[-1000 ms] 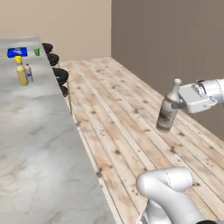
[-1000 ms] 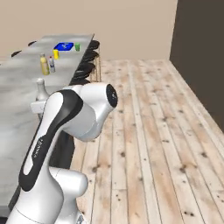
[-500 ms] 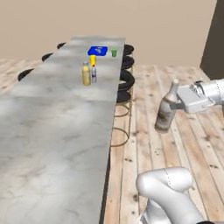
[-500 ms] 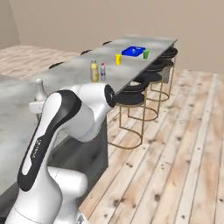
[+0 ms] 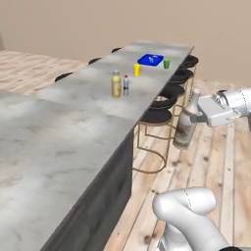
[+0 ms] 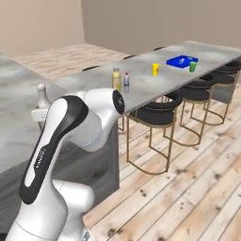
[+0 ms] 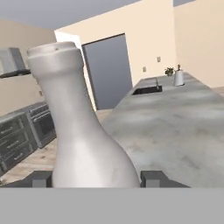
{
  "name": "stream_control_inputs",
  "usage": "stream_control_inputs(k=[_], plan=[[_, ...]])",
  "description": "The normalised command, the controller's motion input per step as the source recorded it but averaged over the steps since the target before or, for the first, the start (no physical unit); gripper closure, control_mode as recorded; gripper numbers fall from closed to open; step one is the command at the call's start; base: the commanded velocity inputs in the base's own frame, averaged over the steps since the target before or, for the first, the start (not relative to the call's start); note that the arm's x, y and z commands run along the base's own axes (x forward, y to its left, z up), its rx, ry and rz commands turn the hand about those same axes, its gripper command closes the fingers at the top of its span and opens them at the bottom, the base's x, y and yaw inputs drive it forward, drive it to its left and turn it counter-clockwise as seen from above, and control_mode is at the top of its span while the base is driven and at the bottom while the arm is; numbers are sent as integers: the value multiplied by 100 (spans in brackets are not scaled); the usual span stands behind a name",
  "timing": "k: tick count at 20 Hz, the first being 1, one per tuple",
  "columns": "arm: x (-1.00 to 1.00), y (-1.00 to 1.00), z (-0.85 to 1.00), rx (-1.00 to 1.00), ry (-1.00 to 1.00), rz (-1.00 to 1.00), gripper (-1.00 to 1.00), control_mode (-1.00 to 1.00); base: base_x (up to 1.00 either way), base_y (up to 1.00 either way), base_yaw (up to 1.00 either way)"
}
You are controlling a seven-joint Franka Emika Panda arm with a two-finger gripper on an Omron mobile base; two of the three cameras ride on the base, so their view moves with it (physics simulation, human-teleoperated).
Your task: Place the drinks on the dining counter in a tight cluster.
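My gripper [image 5: 197,117] is shut on the body of the brown-and-white drink [image 5: 185,131], held upright in the air to the right of the stools. In the hand view this bottle [image 7: 83,131] stands close up between the finger tips [image 7: 151,177]. From the right base view its pale top [image 6: 42,95] shows behind my arm. The yellow drink [image 5: 116,84] and the slim red-capped drink [image 5: 126,86] stand side by side on the dining counter [image 5: 147,81], ahead and to the left of my gripper. Both [image 6: 116,79] [image 6: 126,82] stand mid-slab [image 6: 146,87].
Further along the slab sit a yellow cup [image 5: 137,70], a blue tray [image 5: 150,60] and a green cup [image 5: 167,63]. Black round stools [image 5: 157,116] line its right side over plank floor. A grey cabinet-backed top [image 5: 44,157] lies near left.
The whole picture has shifted as the base turned; the counter now runs through the middle of both base views. The bottle stays in my gripper the same way.
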Motion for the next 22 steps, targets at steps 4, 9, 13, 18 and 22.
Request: stream_control_inputs(k=[4, 9, 13, 18, 22], plan=[[0, 0, 0, 0, 0, 0, 100, 100, 39, -100, 41], [0, 0, 0, 0, 0, 0, 100, 100, 46, -100, 42], [0, 0, 0, 0, 0, 0, 100, 100, 55, -100, 46], [0, 0, 0, 0, 0, 0, 100, 100, 50, -100, 52], [0, 0, 0, 0, 0, 0, 100, 100, 49, -100, 55]])
